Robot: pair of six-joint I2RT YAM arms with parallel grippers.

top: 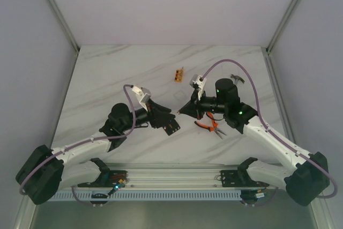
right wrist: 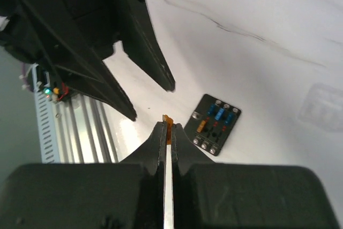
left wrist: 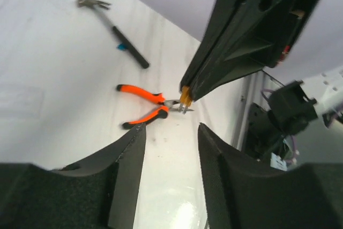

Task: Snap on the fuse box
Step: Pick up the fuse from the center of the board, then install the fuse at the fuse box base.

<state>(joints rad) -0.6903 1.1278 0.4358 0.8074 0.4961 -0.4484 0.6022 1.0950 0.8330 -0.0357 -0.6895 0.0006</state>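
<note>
The fuse box (right wrist: 215,123) is a small black block with blue and orange fuses on top, lying flat on the white marble table. In the top view the fuse box (top: 172,128) sits just under my left gripper (top: 169,119). My left gripper (left wrist: 171,132) is open with only bare table between its fingers. My right gripper (right wrist: 168,126) is shut on a tiny orange fuse (right wrist: 168,120), held above the table just behind the fuse box and slightly to its right. From the left wrist view that orange fuse (left wrist: 185,96) shows pinched at the right gripper's tip; the fuse box is out of that view.
Orange-handled pliers (top: 210,125) lie under the right arm, also seen as pliers (left wrist: 144,105) ahead of my left fingers. A small hammer (top: 236,78) rests at the back right. A small orange block (top: 179,74) sits farther back. A slotted rail (top: 177,194) runs along the near edge.
</note>
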